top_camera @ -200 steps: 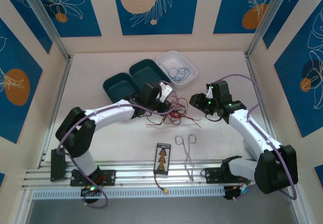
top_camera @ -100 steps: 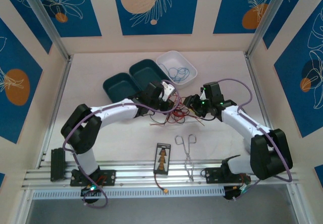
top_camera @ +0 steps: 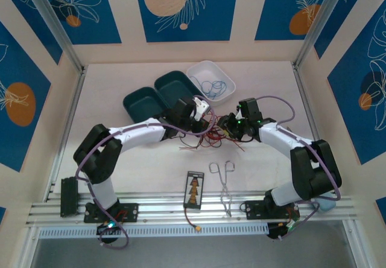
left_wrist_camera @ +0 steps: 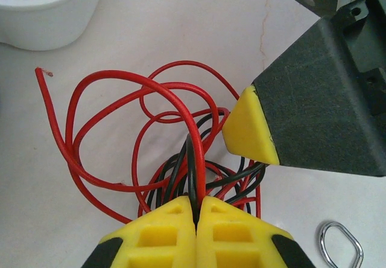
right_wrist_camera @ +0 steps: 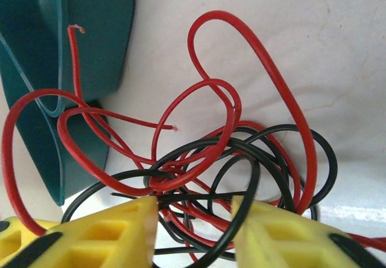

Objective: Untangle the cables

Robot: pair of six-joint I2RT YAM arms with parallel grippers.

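Pale tabletop point(top_camera: 151, 165) carries silver forceps point(top_camera: 224, 180) low in frame. At mid-frame the red and black cables point(top_camera: 208, 136) lie tangled. The left gripper point(left_wrist_camera: 197, 210) is clamped on a red and a black strand, while the right gripper point(right_wrist_camera: 196, 226), just swung in from the right, straddles loops, jaws apart but narrowing, probably for a second hold. Farther, upper centre, a blue strand point(top_camera: 211, 88) sits in the white tray point(top_camera: 194, 75).

We see bright, even light falling from above. The table point(top_camera: 151, 159) looks pale and washed, with only soft, faint shadows beneath the cables point(left_wrist_camera: 194, 159). In the wrist views we find the wires sharp, while the nearest yellow fingers point(right_wrist_camera: 108, 232) blur slightly at the bottom edge.
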